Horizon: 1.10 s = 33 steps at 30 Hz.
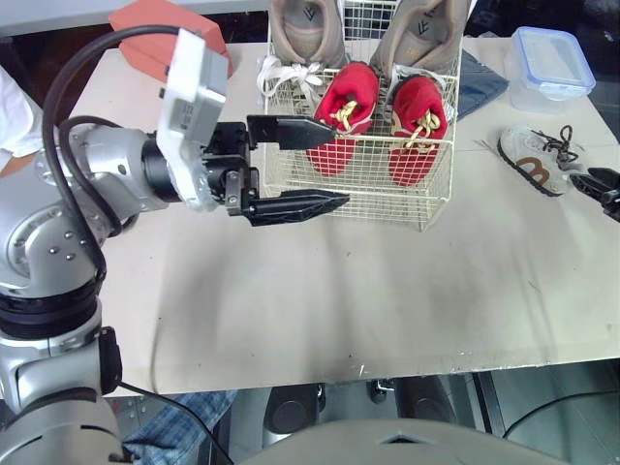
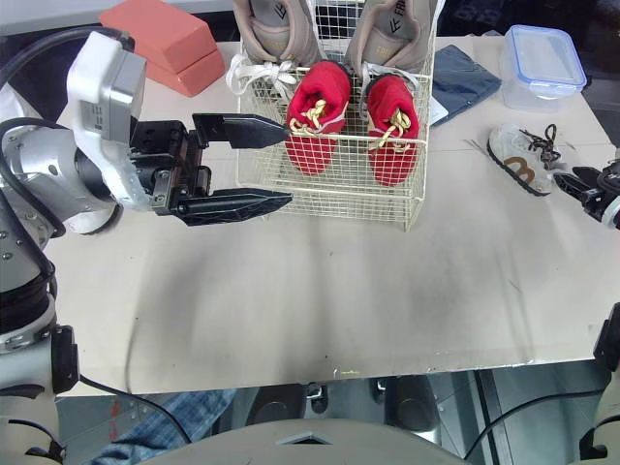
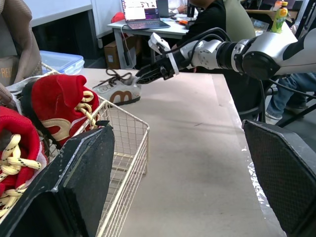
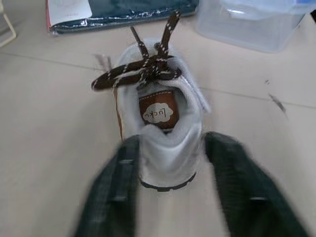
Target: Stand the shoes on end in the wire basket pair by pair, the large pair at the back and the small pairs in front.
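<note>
large grey-brown mesh shoes (image 1: 305, 29), top centre: upper ends cut by frame edge | right gripper (image 1: 593, 184), right edge: mostly out of frame | its jaws, right wrist view: blurred, contact with white lace-up shoe (image 4: 165, 123) unreadable | white wire basket (image 1: 426, 189): left wall partly behind left gripper (image 1: 339, 165) | salmon-red rectangular block (image 1: 160, 24), upper left: cropped

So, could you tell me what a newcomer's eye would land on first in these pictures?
Two bright red shoes stand on end at the front of the wire basket, the large grey-brown pair behind them. The left gripper hangs open at the basket's front left corner, and on the right the right gripper straddles the heel of a white shoe lying on the table.
</note>
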Available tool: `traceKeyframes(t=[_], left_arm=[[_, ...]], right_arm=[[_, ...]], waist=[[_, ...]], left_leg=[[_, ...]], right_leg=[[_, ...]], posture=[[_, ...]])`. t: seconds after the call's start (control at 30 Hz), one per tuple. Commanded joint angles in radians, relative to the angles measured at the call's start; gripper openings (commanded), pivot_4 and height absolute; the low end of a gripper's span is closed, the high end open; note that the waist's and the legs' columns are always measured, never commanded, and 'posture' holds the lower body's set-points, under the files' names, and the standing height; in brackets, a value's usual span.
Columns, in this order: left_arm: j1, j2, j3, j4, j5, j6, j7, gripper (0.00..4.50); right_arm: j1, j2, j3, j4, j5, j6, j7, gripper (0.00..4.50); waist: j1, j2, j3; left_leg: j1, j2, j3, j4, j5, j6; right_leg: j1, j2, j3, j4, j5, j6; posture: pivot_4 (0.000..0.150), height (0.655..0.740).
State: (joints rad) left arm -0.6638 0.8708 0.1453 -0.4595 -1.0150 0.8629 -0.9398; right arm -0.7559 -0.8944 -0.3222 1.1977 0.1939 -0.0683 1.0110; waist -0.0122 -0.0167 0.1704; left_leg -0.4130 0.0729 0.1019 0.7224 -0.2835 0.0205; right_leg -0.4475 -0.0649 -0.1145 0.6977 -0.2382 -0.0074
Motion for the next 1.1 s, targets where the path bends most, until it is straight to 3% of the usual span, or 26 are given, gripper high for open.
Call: traceKeyframes(t=[0.03,0.07,0.5,0.6,0.77,0.8,0.83,1.1], left_arm=[[-0.009,0.0,0.011,-0.018,0.0,-0.02,-0.007,4.5],[-0.006,0.001,0.013,-0.021,-0.001,-0.018,-0.008,4.5],[0.005,0.018,0.026,-0.034,-0.006,-0.007,-0.009,4.5],[0.007,0.023,0.035,-0.039,-0.014,-0.001,0.002,4.5],[0.005,0.008,0.038,-0.046,-0.017,0.005,0.063,4.5],[0.005,0.007,0.033,-0.048,-0.008,0.002,0.073,4.5],[0.006,0.006,0.028,-0.049,0.002,-0.003,0.082,4.5],[0.003,-0.01,-0.011,-0.041,0.077,-0.036,0.095,4.5]], right_arm=[[-0.003,-0.026,-0.022,-0.031,0.025,0.005,0.012,4.03],[-0.006,-0.025,-0.025,-0.032,0.029,0.014,0.015,4.45],[-0.088,0.011,0.0,0.054,-0.007,0.064,-0.054,4.45],[-0.1,0.018,0.002,0.06,-0.012,0.065,-0.052,3.22],[-0.11,0.027,0.005,0.059,-0.015,0.067,-0.035,0.54],[-0.111,0.028,0.005,0.058,-0.016,0.065,-0.034,0.28],[-0.111,0.029,0.004,0.057,-0.016,0.065,-0.032,0.05],[-0.094,0.015,-0.018,0.026,0.007,0.061,0.016,0.05]], waist=[[0.0,0.0,0.0],[0.0,0.0,0.0],[-0.001,0.0,0.0],[0.0,0.0,0.0],[0.0,0.0,0.0],[0.0,0.0,0.0],[0.0,0.0,0.0],[0.0,0.0,0.0]], left_leg=[[0.0,0.0,0.0,0.0,0.0,0.0],[0.0,0.0,0.0,0.0,0.0,0.0],[0.0,0.0,0.0,0.0,0.0,0.0],[0.0,0.0,0.0,0.0,0.0,0.0],[0.0,0.0,0.0,0.0,0.0,0.0],[0.0,0.0,0.0,0.0,0.0,0.0],[0.0,0.0,0.0,0.0,0.0,0.0],[0.0,0.0,0.0,0.0,0.0,0.0]], right_leg=[[0.0,0.0,0.0,0.0,0.0,0.0],[0.0,0.0,0.0,0.0,0.0,0.0],[0.0,0.0,0.0,0.0,0.0,0.0],[0.0,0.0,0.0,0.0,0.0,0.0],[0.0,0.0,0.0,0.0,0.0,0.0],[0.0,0.0,0.0,0.0,0.0,0.0],[0.0,0.0,0.0,0.0,0.0,0.0],[0.0,0.0,0.0,0.0,0.0,0.0]], posture=[[0.15,0.686],[0.15,0.686],[0.15,0.686],[0.15,0.686],[0.15,0.686],[0.15,0.686],[0.15,0.686],[0.15,0.686]])
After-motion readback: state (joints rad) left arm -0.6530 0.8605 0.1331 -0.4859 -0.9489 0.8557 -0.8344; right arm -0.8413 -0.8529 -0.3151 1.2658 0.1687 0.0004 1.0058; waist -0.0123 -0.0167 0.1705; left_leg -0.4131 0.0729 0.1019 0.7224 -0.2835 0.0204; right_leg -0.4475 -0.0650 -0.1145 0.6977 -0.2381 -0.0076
